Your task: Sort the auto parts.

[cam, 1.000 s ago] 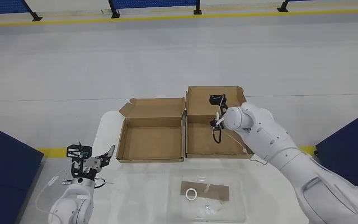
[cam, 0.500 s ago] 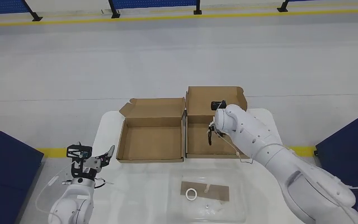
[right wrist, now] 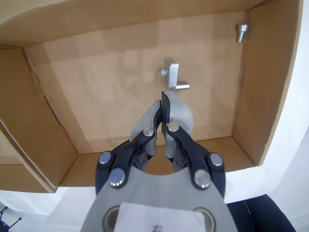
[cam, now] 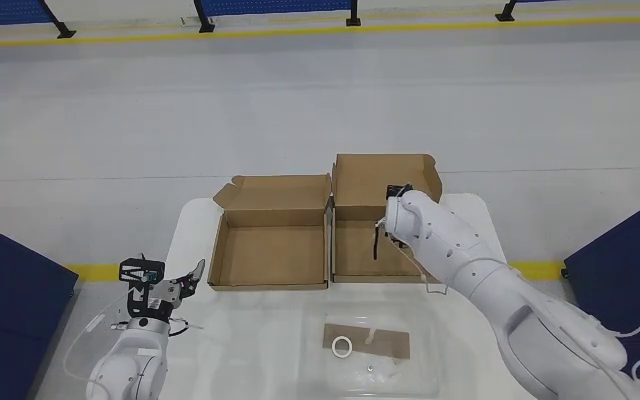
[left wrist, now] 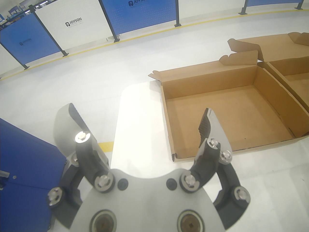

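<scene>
Two metal parts in the right cardboard box (right wrist: pixel 265 97). An L-shaped bracket (right wrist: pixel 174 78) lies on the box floor just ahead of the right gripper (right wrist: pixel 163 102) tips, not touching them. A cap-head bolt (right wrist: pixel 242 32) lies farther out past the tips, in a box corner against the wall.

Right gripper: jaws pressed together, nothing between them, low inside the box. Left gripper (left wrist: pixel 138 114): spread wide, empty, held off at the left edge of the surface (cam: pixel 250 330), with the left cardboard box (left wrist: pixel 210 83) ahead of it and bare inside. A clear tray (cam: pixel 420 375) sits near the robot, well back from both grippers, with a white ring (cam: pixel 342 347) and a brown card strip (cam: pixel 385 345) in it.

Handling, as a judgement: the bracket is rigid, small and light, with smooth faces that are likely slippery. Pinch across the flat faces of the longer leg, not the corner. The bolt will probably roll, so take it across the shank or head, squarely. Neither is fragile. The ring looks light and thin, so grip across its rim.

Versus 1.0 s ago: the right arm has swung in, the forearm now lies over the right box's right side wall, and the gripper sits lower and closer to the box floor. The left arm, both boxes and the tray contents are unchanged.
</scene>
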